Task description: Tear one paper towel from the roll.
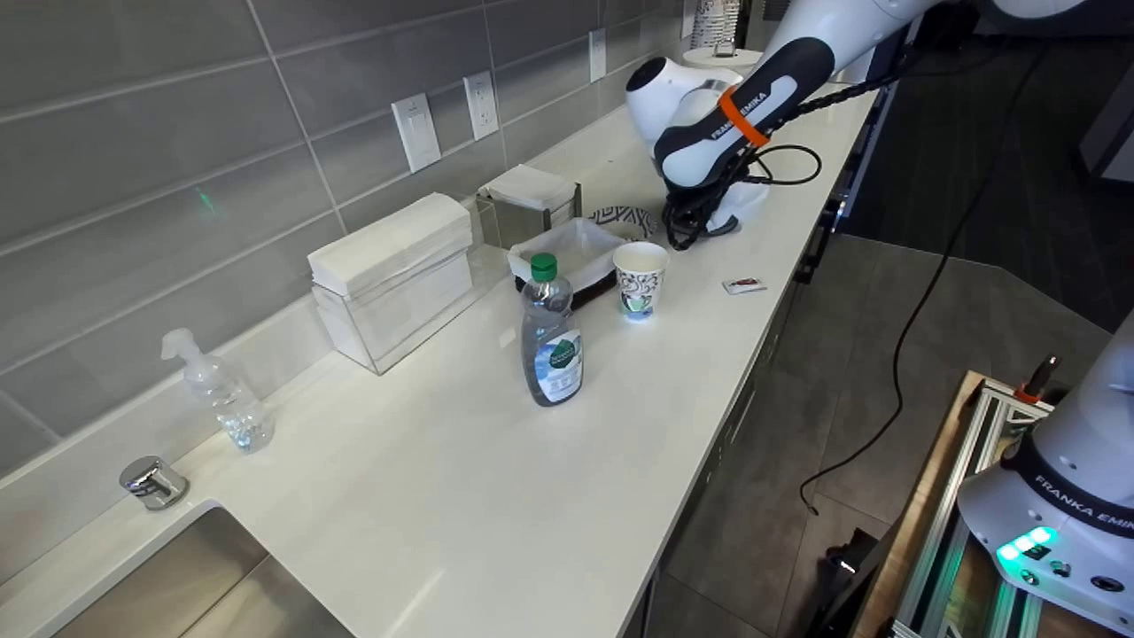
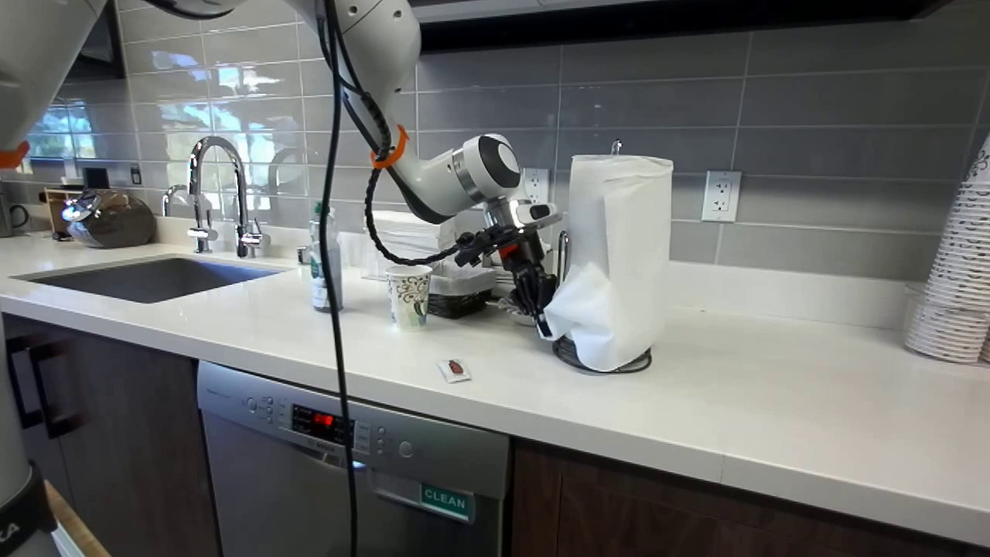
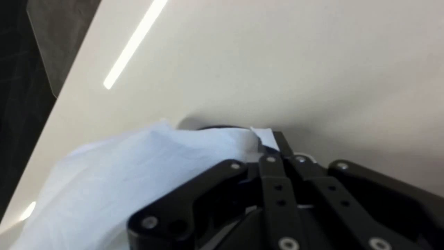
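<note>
The roll (image 2: pixel 638 209) is a tall white cylinder upright on a holder with a dark round base, in an exterior view. Its top (image 1: pixel 709 58) shows behind the arm in an exterior view. The loose paper towel (image 2: pixel 592 305) hangs from the roll, its lower corner drawn out toward my gripper (image 2: pixel 546 329). In the wrist view the towel (image 3: pixel 138 173) spreads left of my gripper (image 3: pixel 274 142). The fingers are close together, with a white corner of towel pinched at the tips, low above the counter. The sheet is still joined to the roll above. The holder's base is partly hidden by the towel.
A paper cup (image 2: pixel 408 295), a lined basket (image 2: pixel 460 298) and a soap bottle (image 1: pixel 551 341) stand beside the arm. A small packet (image 2: pixel 454 370) lies near the counter's front edge. Napkin holders (image 1: pixel 399 275) line the wall. Stacked cups (image 2: pixel 955 286) stand at the far end.
</note>
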